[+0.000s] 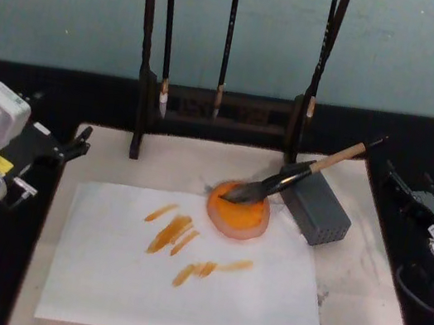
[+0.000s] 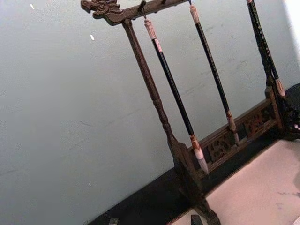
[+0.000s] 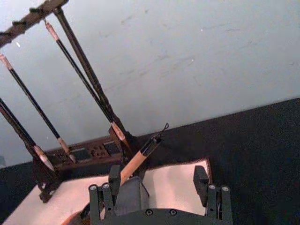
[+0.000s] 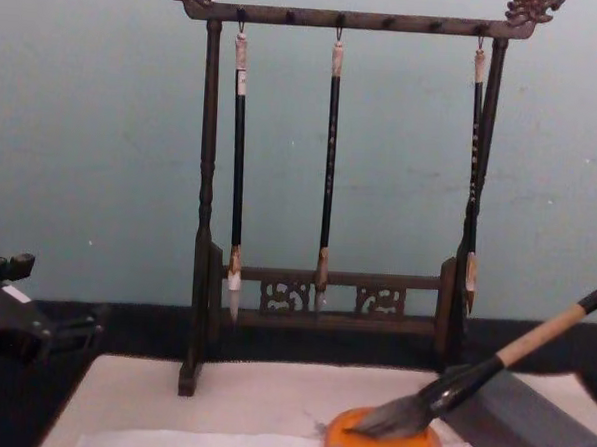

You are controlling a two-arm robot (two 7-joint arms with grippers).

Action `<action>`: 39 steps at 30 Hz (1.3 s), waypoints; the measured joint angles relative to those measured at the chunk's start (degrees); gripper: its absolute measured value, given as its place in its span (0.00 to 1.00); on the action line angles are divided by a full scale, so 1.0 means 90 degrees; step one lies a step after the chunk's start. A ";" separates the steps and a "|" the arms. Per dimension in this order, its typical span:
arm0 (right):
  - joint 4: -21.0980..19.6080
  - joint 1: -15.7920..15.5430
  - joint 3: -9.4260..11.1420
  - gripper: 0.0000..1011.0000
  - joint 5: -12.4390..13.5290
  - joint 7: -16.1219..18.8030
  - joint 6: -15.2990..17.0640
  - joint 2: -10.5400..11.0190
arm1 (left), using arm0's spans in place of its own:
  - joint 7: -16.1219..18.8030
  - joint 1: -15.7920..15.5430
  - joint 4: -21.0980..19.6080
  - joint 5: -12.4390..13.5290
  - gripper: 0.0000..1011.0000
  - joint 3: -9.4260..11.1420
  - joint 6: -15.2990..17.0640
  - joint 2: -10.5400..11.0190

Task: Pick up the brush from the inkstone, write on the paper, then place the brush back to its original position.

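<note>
One brush lies with its bristles in the single orange inkstone and its handle propped on one grey block. One sheet of paper carries a handful of orange strokes. Three thin brushes hang from one rack. Two grippers sit apart from it all: the left gripper off the mat's left edge, the right gripper off to the right. Both have their fingers spread and hold nothing.
</note>
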 joint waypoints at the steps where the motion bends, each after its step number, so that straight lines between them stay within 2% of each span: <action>1: 0.0014 0.0013 0.0013 0.99 0.0017 0.0015 0.0002 -0.0012 | 0.0000 0.0000 0.0000 0.0000 0.99 0.0000 0.0000 0.0000; 20: 0.0631 0.0575 -0.0016 0.99 0.0258 0.0268 0.0078 -0.0248 | -0.0001 0.0001 0.0000 0.0000 0.99 0.0000 0.0000 0.0000; 27: 0.0885 0.0782 -0.0071 0.99 0.0563 0.0344 0.0278 -0.0355 | 0.0000 0.0000 0.0000 0.0000 0.99 0.0000 0.0000 0.0000; 37: 0.1010 0.0907 -0.0170 0.99 0.0959 0.0371 0.0480 -0.0439 | 0.0000 0.0000 0.0000 0.0000 0.99 0.0000 0.0000 0.0000; 39: 0.1061 0.0952 -0.0189 0.99 0.1117 0.0382 0.0569 -0.0466 | 0.0000 0.0000 0.0000 0.0000 0.99 0.0000 0.0000 0.0000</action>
